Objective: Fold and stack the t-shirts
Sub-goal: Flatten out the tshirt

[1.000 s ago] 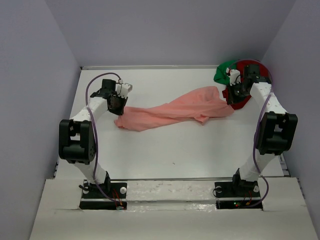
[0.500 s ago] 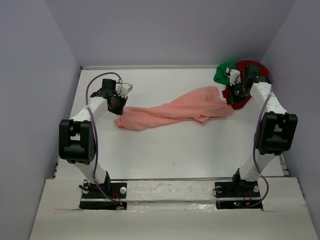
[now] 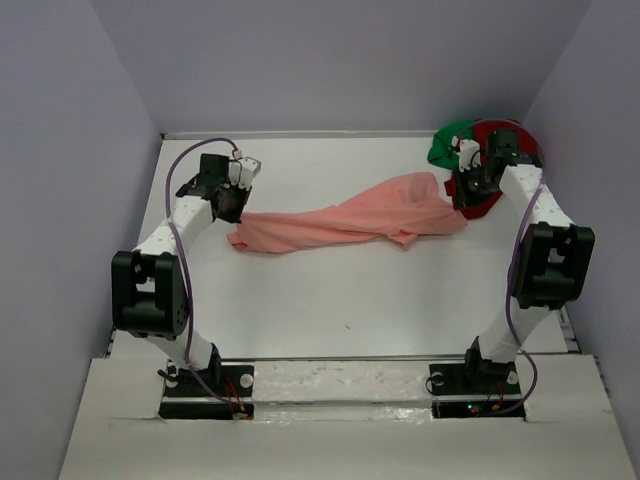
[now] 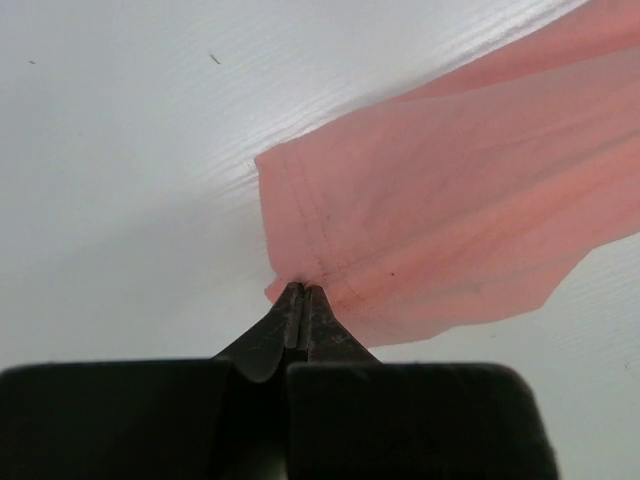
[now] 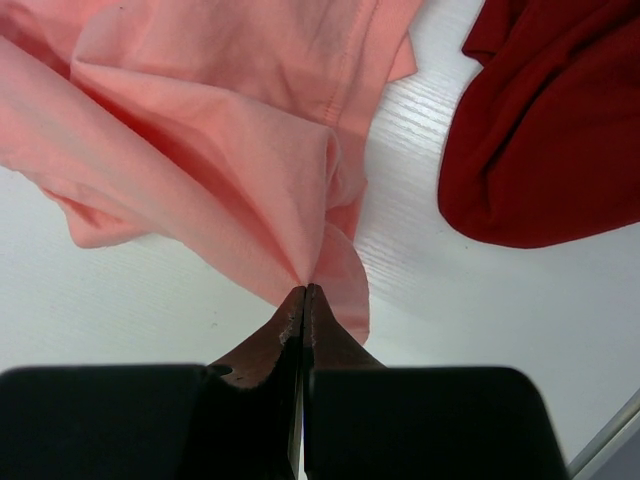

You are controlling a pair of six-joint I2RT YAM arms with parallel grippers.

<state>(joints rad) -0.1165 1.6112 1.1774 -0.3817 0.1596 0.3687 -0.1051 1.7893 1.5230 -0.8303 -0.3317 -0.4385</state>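
Salmon-pink t-shirt point(image 3: 340, 222), light limp cloth across the table's point(image 3: 350, 290) far half: we are pinching its hemmed corner in the left tool point(image 4: 302, 292), a bunched fold in the right tool point(image 5: 305, 290), judging hems the surest hold.

The left arm point(image 3: 180, 225) and the right arm point(image 3: 535, 210) each rise from the near edge, fold at the elbow and reach forward, the left hand point(image 3: 233, 207) and right hand point(image 3: 462, 188) well apart, both tipped downward, fingers pinched tight on opposite ends of the salmon-pink t-shirt point(image 3: 340, 222).
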